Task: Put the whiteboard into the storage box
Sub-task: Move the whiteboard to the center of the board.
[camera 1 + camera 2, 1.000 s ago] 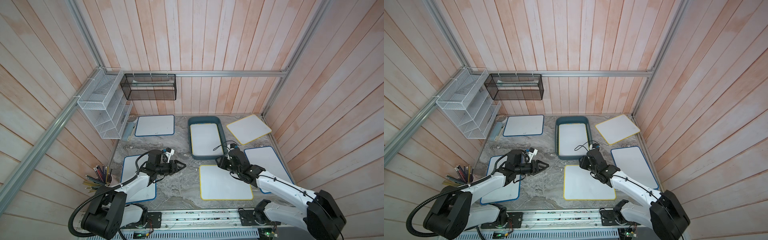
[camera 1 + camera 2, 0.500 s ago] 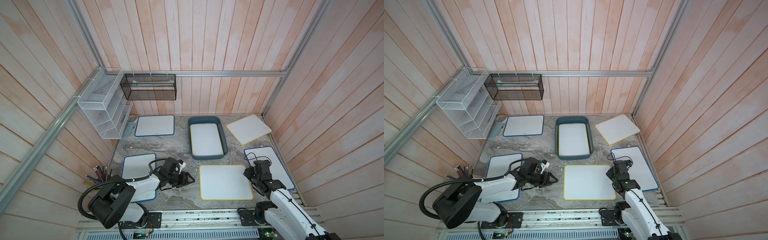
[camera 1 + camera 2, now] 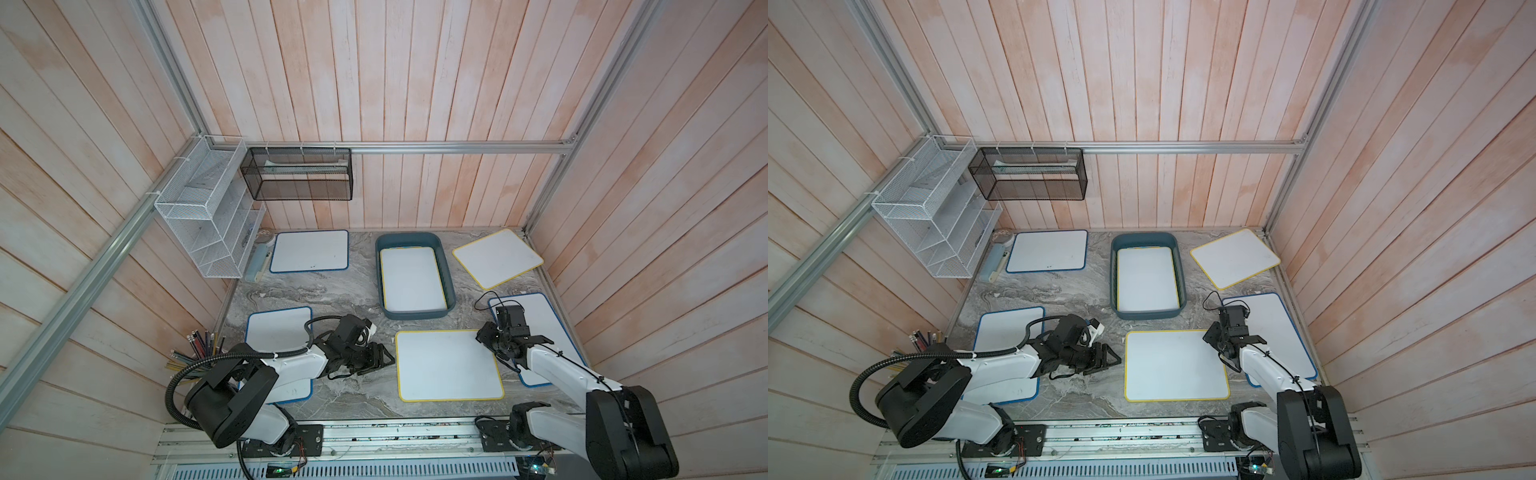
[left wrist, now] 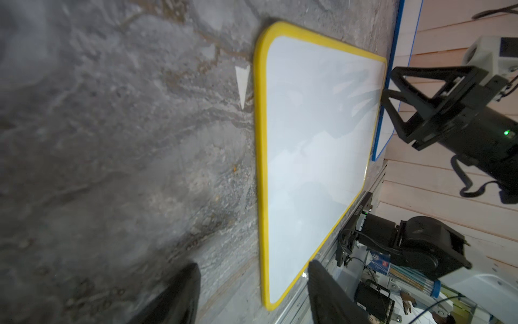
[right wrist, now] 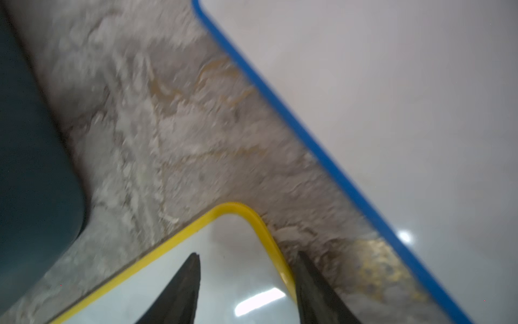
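Pencils (image 3: 199, 347) stand bunched well behind my left gripper (image 3: 384, 359), back near that arm's base, and a blue-framed whiteboard (image 3: 276, 332) lies flat under the same arm. Left gripper sits low over the marble table (image 3: 324, 295). Its fingers (image 4: 179, 294) are parted with tabletop and the near corner of the yellow-framed whiteboard showing between them in the left wrist view, so it has hold of nothing. Just ahead of its tips, close but apart in both top views, lies the yellow-framed whiteboard (image 3: 449, 365) (image 3: 1175, 365), flat on the table with its long edge facing me. Across that board from the left gripper sits my right gripper (image 3: 484, 336), at the board's far corner. Right wrist view shows its jaws spread astride the yellow rim, one finger over the white face (image 5: 238, 280) and the other over the table outside the rim. I cannot tell whether either finger touches, and nothing is clamped. Ahead of the right gripper and near it stands the storage box (image 3: 417, 314), its teal wall (image 5: 28, 168) just off that corner, with another whiteboard (image 3: 411, 278) lying flat inside it. On the right gripper's outer side, partly under its wrist, lies a second blue-framed whiteboard (image 3: 540, 320).
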Controlling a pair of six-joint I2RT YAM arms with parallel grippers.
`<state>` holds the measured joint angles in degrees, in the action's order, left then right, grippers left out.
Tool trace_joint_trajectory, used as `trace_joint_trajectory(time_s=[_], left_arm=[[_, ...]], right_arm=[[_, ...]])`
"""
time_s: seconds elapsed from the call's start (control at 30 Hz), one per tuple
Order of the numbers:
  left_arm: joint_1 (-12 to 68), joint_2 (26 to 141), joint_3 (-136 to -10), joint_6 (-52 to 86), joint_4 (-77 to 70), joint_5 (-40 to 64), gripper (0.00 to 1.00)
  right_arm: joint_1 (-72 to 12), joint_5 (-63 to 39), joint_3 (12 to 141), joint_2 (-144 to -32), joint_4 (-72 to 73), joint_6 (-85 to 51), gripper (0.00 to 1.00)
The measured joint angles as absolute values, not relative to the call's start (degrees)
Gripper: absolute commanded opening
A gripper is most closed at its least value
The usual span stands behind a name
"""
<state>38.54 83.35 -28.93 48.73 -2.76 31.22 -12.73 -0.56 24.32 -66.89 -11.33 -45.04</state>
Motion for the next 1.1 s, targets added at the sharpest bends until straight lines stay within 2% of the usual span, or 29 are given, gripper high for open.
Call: trace_joint_trajectory(time_s=[0.13, 0.37, 0.53, 0.67, 0.8, 1.1], left_arm=[[36.62, 82.21, -27.90, 49.25, -3.07, 30.81, 0.65], [28.03, 78.04, -24.84, 48.45, -1.65, 30.06, 0.65], [21.78, 77.43, -26.20, 44.66, 1.78, 28.16, 0.66], [16.69, 78.13, -27.99, 41.34, 4.25, 27.24, 0.66], [14.22, 78.56, -29.47, 38.35, 7.20, 26.96, 0.66], [14.50, 78.22, -31.88, 33.36, 15.29, 26.81, 0.66]], right_arm=[[-20.34, -4.12, 23.09, -65.17, -10.63, -48.23, 0.56], [-30.39, -0.89, 24.14, -70.17, -3.95, -54.83, 0.56], [-34.09, -1.26, 28.99, -77.93, 0.36, -55.59, 0.56], [-36.67, -3.31, 30.37, -79.96, 1.63, -56.14, 0.55], [-37.17, -7.53, 28.14, -77.80, 2.31, -56.82, 0.56], [-30.89, -15.66, 25.65, -71.42, -6.09, -51.27, 0.56]])
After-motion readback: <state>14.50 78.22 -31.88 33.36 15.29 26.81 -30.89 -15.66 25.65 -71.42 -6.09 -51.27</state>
